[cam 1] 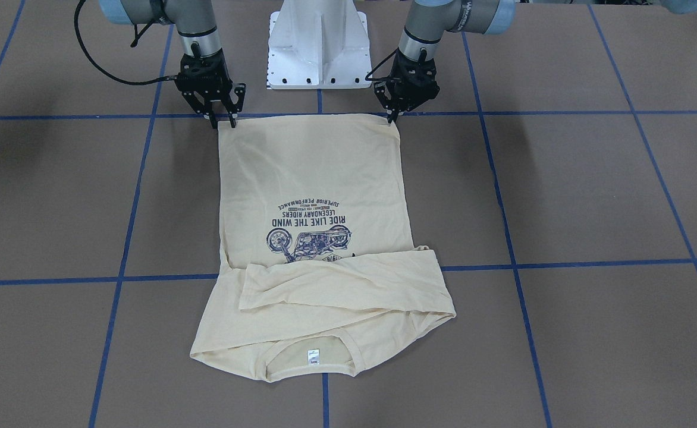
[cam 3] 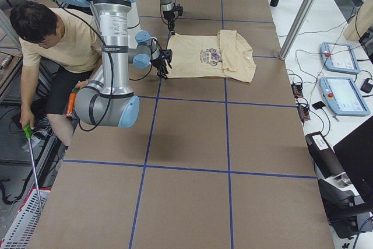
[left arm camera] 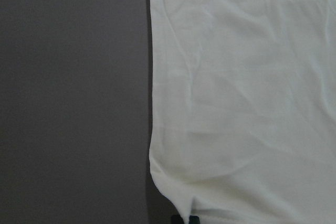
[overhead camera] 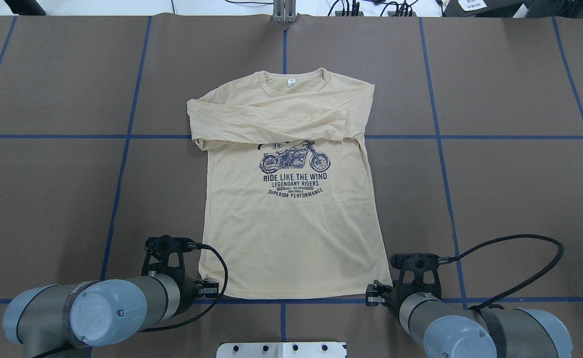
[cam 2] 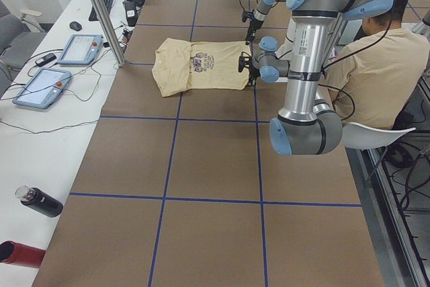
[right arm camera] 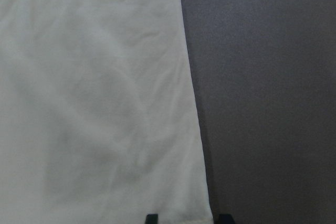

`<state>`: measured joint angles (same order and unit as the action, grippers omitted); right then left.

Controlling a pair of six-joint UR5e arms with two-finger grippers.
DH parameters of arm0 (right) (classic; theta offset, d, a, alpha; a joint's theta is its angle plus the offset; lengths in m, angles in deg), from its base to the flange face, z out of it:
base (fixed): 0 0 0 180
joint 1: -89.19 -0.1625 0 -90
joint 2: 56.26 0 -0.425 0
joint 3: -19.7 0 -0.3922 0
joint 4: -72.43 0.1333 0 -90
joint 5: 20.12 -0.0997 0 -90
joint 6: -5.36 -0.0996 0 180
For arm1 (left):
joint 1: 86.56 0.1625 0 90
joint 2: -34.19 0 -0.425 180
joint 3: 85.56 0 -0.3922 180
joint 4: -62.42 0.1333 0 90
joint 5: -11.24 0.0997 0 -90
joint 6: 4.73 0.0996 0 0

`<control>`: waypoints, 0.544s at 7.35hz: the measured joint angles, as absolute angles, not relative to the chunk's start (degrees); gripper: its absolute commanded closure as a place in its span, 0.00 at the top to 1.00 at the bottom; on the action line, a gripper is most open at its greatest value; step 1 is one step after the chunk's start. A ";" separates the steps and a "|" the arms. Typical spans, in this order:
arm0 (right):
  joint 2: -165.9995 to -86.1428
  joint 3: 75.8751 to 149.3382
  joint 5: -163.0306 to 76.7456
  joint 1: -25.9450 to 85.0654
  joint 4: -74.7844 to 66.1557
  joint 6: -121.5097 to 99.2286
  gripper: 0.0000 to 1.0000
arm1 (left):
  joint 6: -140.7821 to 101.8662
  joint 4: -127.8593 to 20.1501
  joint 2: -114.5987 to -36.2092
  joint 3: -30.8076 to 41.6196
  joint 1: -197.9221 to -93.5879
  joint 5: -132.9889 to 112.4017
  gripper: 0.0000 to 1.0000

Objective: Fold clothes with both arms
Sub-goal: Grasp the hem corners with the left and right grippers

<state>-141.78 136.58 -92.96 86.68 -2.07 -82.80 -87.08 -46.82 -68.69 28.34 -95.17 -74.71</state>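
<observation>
Illumination is even and diffuse from above, with no glare on the matte table (cam 1: 562, 196). In the front-facing view broad, soft-edged shadows (cam 1: 9, 142) lie on the table outboard of the right gripper (cam 1: 223, 120) and of the left gripper (cam 1: 393, 117). The fixed views are sharp, and the print on the shirt (cam 1: 313, 172) is legible. In the overhead view the strip beyond the table's far edge is blown out to white. Both wrist views are dimmer, grainy and drained of colour. There the shirt reads grey-white, a thin dark shadow lines its edge ahead of the fingertips (right arm camera: 152, 217), and these show only as dark blurs at the lower margin.
</observation>
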 measured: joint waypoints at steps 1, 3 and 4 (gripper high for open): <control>-141.77 136.54 -92.97 86.74 -2.09 -82.80 0.00 | -87.08 -46.82 -68.72 28.34 -95.17 -74.70 0.00; -141.73 136.51 -92.98 86.78 -2.11 -82.79 0.00 | -87.08 -46.82 -68.68 28.29 -95.23 -74.64 0.00; -141.68 136.52 -92.99 86.78 -2.10 -82.80 0.00 | -87.08 -46.82 -68.65 28.27 -95.24 -74.63 0.00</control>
